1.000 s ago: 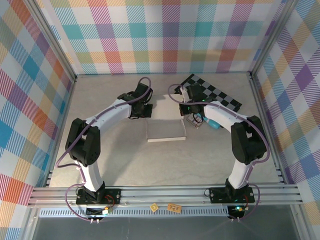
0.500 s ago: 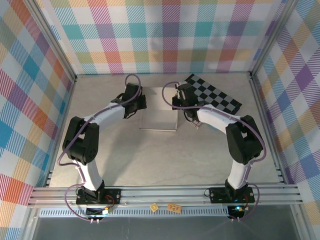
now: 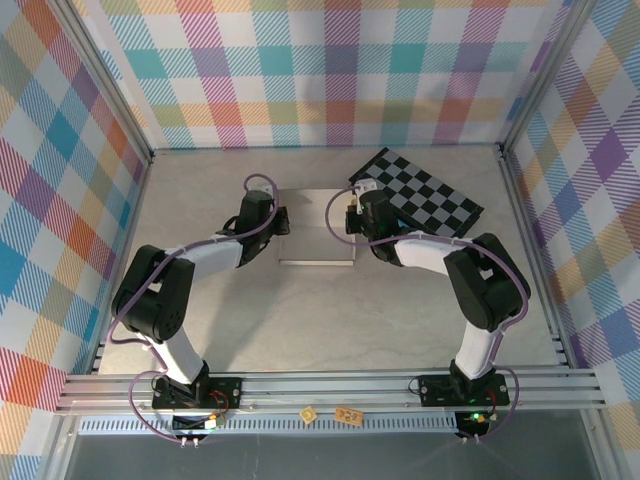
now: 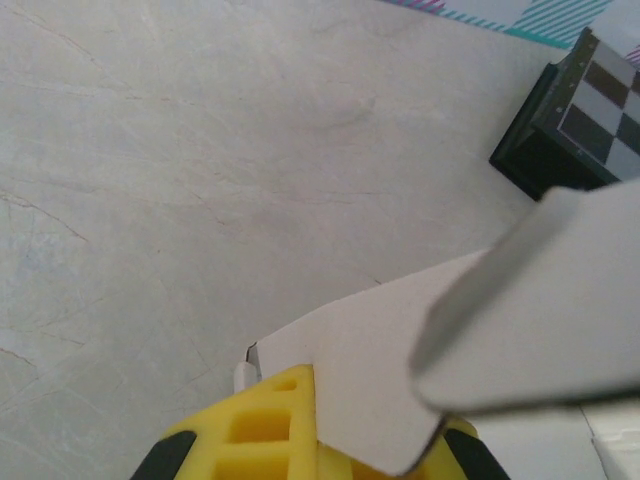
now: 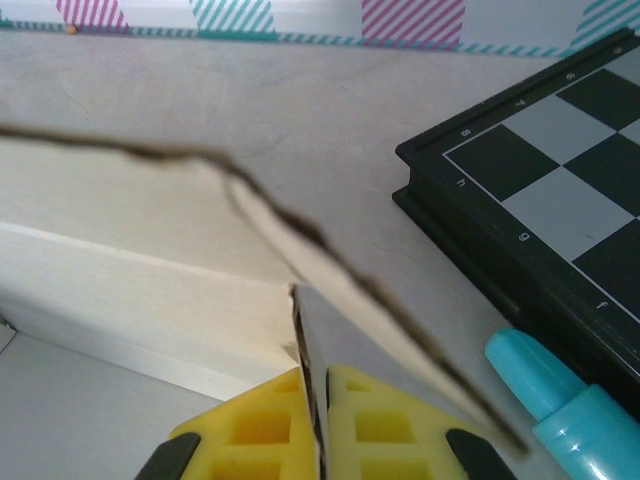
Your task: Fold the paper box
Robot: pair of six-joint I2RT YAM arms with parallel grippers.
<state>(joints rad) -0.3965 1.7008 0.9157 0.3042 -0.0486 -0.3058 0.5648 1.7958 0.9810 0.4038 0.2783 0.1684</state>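
Within the right end effector [image 5: 312, 425], paper box [image 5: 130, 290] edge.

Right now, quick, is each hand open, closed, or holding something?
Left hand: closed, pinching a flap of the paper box.
Right hand: closed, pinching the paper box's edge.

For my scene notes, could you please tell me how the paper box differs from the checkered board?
The paper box is plain white; the checkered board is black and grey. The left end effector and right end effector pinch the box; the board lies ungripped. The box sits square to the table, the board askew. Both are rectangular.
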